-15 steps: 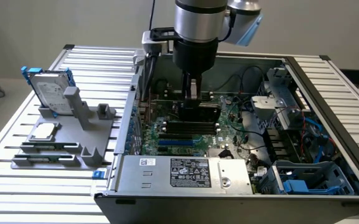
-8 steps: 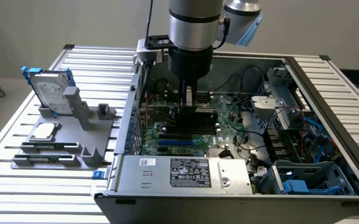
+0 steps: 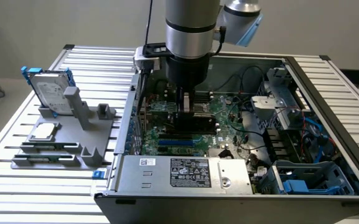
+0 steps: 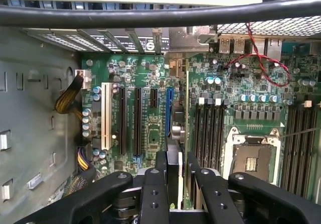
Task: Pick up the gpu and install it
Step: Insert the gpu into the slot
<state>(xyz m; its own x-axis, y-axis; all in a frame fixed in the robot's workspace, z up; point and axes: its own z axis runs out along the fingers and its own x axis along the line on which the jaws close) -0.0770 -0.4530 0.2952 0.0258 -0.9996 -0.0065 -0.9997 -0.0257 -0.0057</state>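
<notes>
The gpu stands on edge inside the open computer case, low over the green motherboard, with its black face showing in the exterior view. My gripper comes straight down from above and is shut on its upper edge. In the wrist view the gpu appears edge-on as a thin green strip. It runs from between my fingers toward the rear bracket openings, next to the blue expansion slot. I cannot tell whether the card's lower edge is seated in a slot.
A silver hard drive with a blue frame stands on a grey fixture outside the case, at the exterior view's left. The power supply lies along the near case wall. A white slot, CPU socket, red wires and a black cable surround the card.
</notes>
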